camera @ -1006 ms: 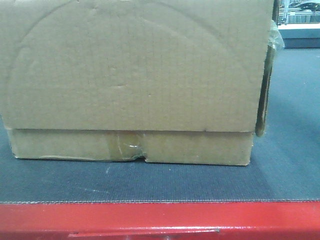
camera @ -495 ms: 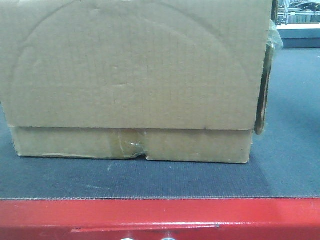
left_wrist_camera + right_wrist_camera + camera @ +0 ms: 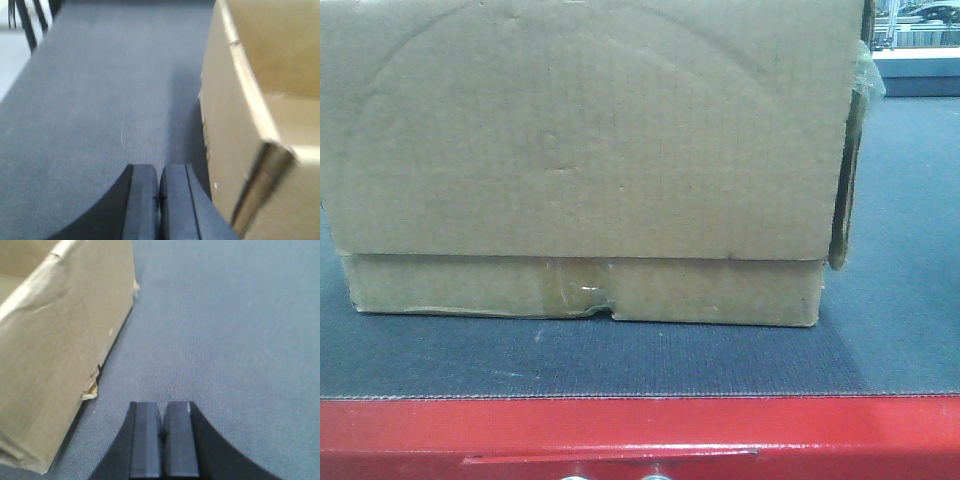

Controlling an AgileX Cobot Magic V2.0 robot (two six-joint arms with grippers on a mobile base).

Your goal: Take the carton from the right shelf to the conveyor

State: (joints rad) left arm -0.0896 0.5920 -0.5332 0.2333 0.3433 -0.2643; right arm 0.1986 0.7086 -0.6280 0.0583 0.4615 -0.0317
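Observation:
The brown carton (image 3: 590, 150) stands on the dark conveyor (image 3: 900, 300) belt, behind its red front edge (image 3: 640, 435). Crinkled clear tape and a torn seam mark its lower strip (image 3: 585, 292). In the left wrist view my left gripper (image 3: 160, 172) is shut and empty above the belt (image 3: 100, 100), just left of the carton (image 3: 225, 115). In the right wrist view my right gripper (image 3: 162, 407) is shut and empty above the belt (image 3: 225, 315), to the right of the carton (image 3: 55, 350). The right shelf is out of view.
A white and blue structure (image 3: 918, 70) lies beyond the belt at the far right. Dark metal legs (image 3: 30, 25) stand off the belt's far left edge. A torn cardboard corner (image 3: 91, 390) sticks out at the carton's base.
The carton and belt sit slightly higher in the front view than a second ago; since half a second ago nothing has shifted.

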